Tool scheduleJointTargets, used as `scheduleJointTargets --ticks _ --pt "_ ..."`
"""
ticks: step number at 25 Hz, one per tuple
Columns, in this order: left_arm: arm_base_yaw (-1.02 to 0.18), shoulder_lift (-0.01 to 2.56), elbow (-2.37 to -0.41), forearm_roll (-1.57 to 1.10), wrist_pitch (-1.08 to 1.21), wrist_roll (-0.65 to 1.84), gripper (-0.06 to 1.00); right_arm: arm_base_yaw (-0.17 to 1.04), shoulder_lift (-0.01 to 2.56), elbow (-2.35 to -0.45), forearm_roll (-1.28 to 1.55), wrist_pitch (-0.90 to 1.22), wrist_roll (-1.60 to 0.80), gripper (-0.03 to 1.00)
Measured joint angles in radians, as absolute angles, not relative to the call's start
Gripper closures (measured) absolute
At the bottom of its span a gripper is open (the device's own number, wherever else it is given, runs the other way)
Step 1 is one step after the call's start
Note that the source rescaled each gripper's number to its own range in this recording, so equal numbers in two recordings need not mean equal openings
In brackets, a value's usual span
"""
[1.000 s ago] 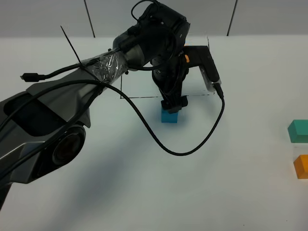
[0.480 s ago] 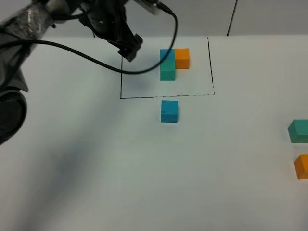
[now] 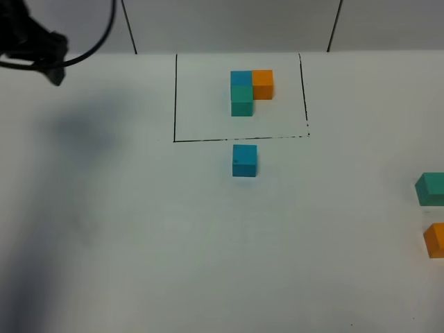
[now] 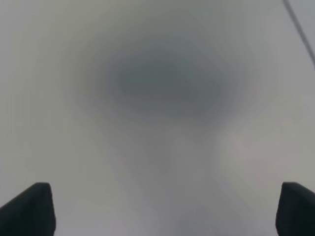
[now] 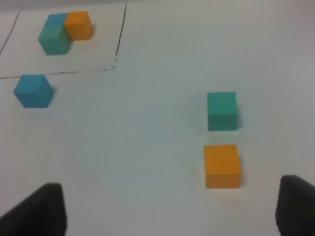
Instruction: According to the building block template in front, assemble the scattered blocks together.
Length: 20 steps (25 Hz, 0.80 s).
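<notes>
The building block template (image 3: 247,91) is a blue, teal and orange cluster inside a thin black rectangle at the back middle; it also shows in the right wrist view (image 5: 63,31). The loose sky blue cube (image 3: 244,160) sits just in front of the frame's near line, and shows in the right wrist view (image 5: 33,90). The loose teal cube (image 3: 431,189) and orange cube (image 3: 435,240) sit at the right edge, close together (image 5: 222,111) (image 5: 222,165). My left gripper (image 3: 48,55) is at the far back left, open and empty (image 4: 165,209). My right gripper (image 5: 170,206) is open and empty, short of the teal and orange cubes.
The white table (image 3: 208,250) runs to a grey back wall with dark vertical seams (image 3: 334,24). A black cable (image 3: 97,41) hangs by the left arm. The left wrist view is blurred and shows only pale surface.
My left arm has let go of the sky blue cube by the frame and swung back to the far left corner. The cubes have not moved since.
</notes>
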<state>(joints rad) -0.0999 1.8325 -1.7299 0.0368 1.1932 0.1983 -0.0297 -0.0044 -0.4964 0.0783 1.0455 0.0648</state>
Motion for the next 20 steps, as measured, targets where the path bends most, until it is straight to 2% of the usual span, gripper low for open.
scheduleJointTargets --ticks 3,9,20 --pt "-0.05 1.639 -1.528 0.035 1.154 0.187 0.06 -0.03 -0.004 -0.496 0.09 1.046 0.065 0.24" --pt "-0.046 1.186 -1.188 0.018 0.985 0.145 0.08 -0.03 -0.004 -0.496 0.092 1.046 0.065 0.24" --pt "-0.065 0.593 -0.849 -0.01 1.027 0.047 0.09 -0.03 -0.004 -0.496 0.092 1.046 0.066 0.24"
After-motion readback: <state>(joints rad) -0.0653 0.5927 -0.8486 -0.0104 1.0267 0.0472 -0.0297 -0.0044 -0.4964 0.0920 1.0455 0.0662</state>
